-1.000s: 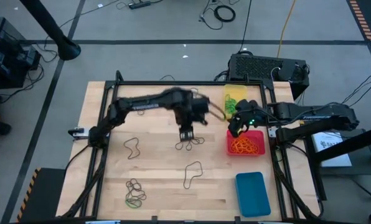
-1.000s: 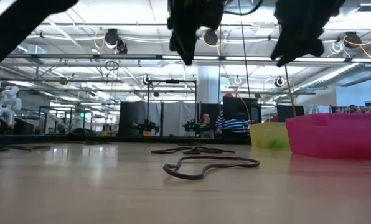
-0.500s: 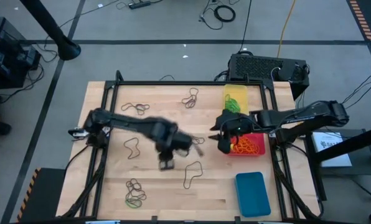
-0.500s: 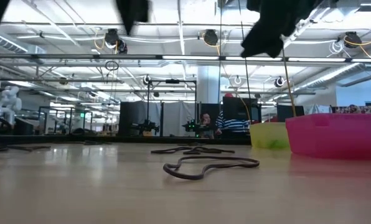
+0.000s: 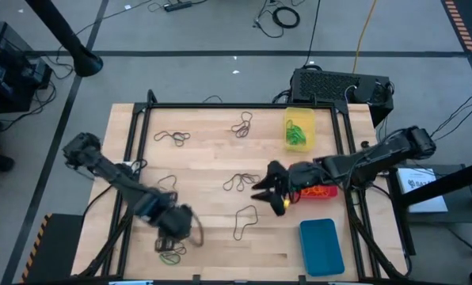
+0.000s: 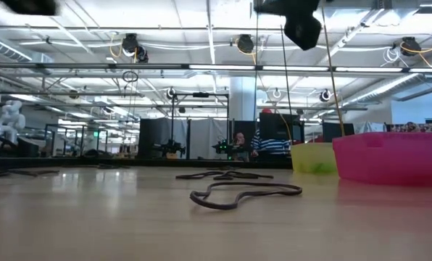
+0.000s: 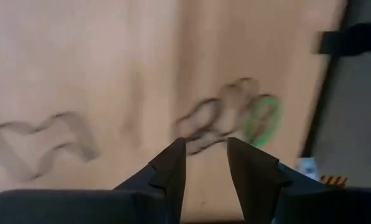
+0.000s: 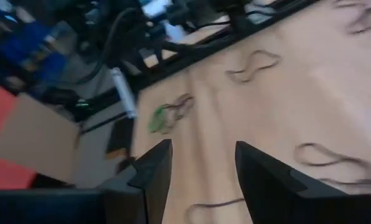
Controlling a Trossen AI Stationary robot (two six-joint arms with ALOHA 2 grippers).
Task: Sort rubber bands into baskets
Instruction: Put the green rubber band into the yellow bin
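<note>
My left gripper (image 5: pixel 173 227) hangs open, pointing down, over the table's near left part, just short of a cluster of dark rubber bands with a green one (image 5: pixel 171 247). In the left wrist view that cluster (image 7: pixel 218 120) lies on the wood beyond my open fingertips (image 7: pixel 204 163). My right gripper (image 5: pixel 269 195) stands open in the air near the table's middle, slanting toward the left; nothing is between its fingers (image 8: pixel 201 168). The yellow basket (image 5: pixel 298 131) holds green bands, the red basket (image 5: pixel 325 191) orange ones, and the blue basket (image 5: pixel 321 247) sits at the near right.
Loose dark bands lie flat on the wood at the far left (image 5: pixel 173 137), far middle (image 5: pixel 242 124), left (image 5: pixel 169 188), middle (image 5: pixel 240 183) and near middle (image 5: pixel 245 222). A black box (image 5: pixel 340 87) stands beyond the far right corner. A black frame rail (image 5: pixel 236 106) borders the table.
My left gripper has swept quickly from the table's middle toward the near left corner, sinking a little, and now hangs by the band cluster. My right gripper has left the red basket, gone toward the table's middle and tipped up from pointing down to a slant. No bands have moved.
</note>
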